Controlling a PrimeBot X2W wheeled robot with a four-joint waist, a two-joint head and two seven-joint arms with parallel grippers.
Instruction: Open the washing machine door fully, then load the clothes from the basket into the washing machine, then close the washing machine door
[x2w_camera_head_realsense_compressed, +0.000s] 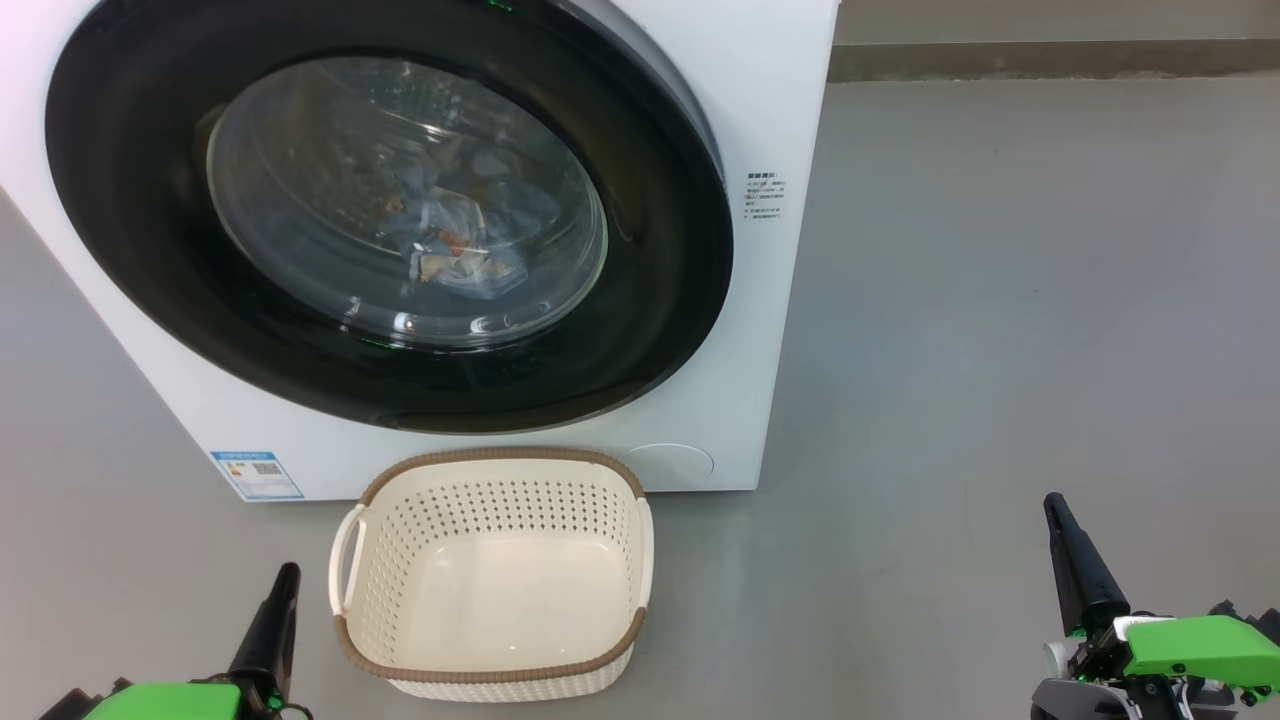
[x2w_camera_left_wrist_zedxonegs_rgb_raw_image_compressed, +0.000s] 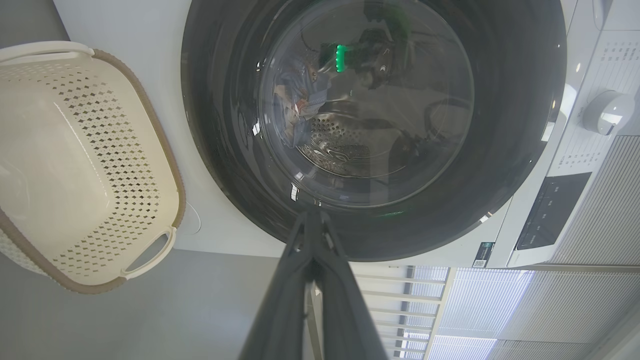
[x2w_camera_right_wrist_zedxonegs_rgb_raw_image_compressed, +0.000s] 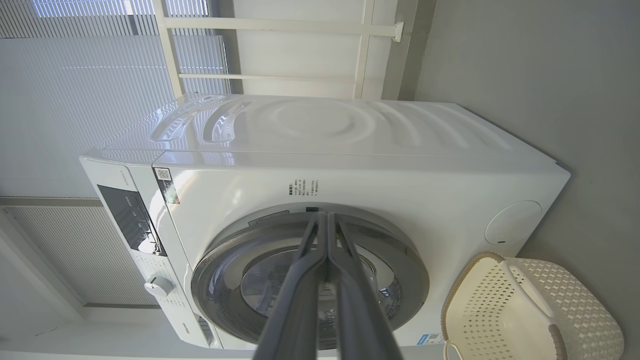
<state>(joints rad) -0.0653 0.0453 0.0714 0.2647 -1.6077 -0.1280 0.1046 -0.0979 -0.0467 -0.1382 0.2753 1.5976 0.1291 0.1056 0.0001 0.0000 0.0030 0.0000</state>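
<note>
The clothes lie inside the drum, a blue bundle with orange and white patches seen through the glass. The door is swung to over them, and its black ring looks flush with the front of the washer. Whether the latch has caught cannot be told.

Just in front of the washer, below the door, stands the basket. It is empty and upright on the grey floor. It sits close to the opening, which probably keeps the carry from basket to drum short.

The left gripper rests low to the left of the basket. In its wrist view the two fingers meet at the tips against the door ring, so the jaws are closed on nothing. The right gripper is well apart on the other side, over bare floor. Its fingers also come together at the tips in its wrist view, and its jaws hold nothing. Both sit clear of the door and the basket, touching neither, a pose that suits arms pulled out of the door's way.

With the basket bare, the clothes in the drum and the door to, the task looks complete or nearly so. At most a check of the latch may remain.
</note>
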